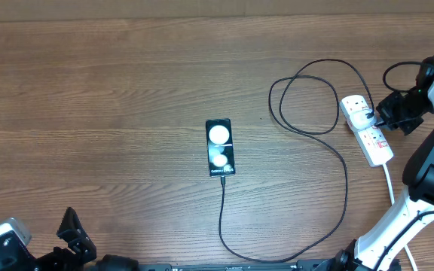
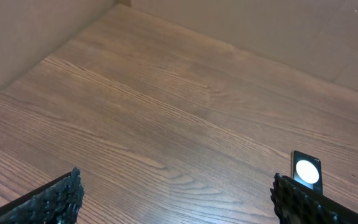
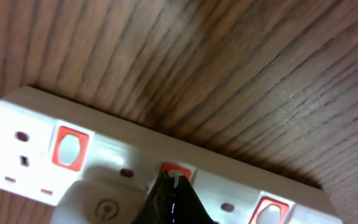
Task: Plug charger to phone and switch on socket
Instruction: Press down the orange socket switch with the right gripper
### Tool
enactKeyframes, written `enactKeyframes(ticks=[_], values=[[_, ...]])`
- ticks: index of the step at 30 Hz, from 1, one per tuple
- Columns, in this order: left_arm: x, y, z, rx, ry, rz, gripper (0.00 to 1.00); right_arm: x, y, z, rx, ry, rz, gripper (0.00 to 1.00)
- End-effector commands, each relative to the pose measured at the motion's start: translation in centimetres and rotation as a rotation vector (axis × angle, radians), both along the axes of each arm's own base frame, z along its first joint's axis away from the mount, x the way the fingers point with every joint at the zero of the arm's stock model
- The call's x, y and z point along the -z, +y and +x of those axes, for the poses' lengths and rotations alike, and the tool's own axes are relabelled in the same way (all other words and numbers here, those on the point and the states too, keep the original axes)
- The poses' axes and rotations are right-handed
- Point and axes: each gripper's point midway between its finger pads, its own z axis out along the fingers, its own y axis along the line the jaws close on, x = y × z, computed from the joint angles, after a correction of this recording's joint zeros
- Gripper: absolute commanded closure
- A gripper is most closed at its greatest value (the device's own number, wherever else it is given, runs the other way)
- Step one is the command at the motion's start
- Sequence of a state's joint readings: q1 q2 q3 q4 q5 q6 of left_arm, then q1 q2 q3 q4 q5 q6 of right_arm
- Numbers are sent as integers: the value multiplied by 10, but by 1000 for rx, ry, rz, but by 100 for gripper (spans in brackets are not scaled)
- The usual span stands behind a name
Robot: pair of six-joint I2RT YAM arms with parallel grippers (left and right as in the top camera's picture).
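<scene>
The black phone (image 1: 219,147) lies flat mid-table with two white glares; it also shows in the left wrist view (image 2: 306,168). The black charger cable (image 1: 345,181) runs from the phone's near end in a wide loop up to the white adapter on the socket. The white socket strip (image 1: 368,128) lies at the right; in the right wrist view (image 3: 135,155) its red switches show. My right gripper (image 1: 383,114) is shut, its tips (image 3: 169,183) pressed on the middle red switch (image 3: 174,169). My left gripper (image 2: 176,199) is open and empty at the near left (image 1: 70,241).
The strip's white cord (image 1: 389,184) runs toward the near edge beside the right arm's base. A white adapter (image 3: 98,202) sits plugged in the strip beside my fingertips. A beige wall borders the table's far edge (image 2: 260,31).
</scene>
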State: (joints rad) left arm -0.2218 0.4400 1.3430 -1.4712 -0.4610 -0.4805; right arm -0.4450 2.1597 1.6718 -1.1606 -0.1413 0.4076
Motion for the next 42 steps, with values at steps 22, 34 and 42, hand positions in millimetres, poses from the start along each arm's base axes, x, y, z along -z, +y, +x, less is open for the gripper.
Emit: enactKeyframes(ticks=[22,34,42], values=[[-1,4,-3,-26,-17,-5,0,8,16,-8,-8,48,41,96],[-1,4,-3,-27,-18,-5,0,-25,5,9,-6,4,10,96],[-1,4,-3,-26,-17,-5,0,-38,-6,4,-6,39,-46,96]])
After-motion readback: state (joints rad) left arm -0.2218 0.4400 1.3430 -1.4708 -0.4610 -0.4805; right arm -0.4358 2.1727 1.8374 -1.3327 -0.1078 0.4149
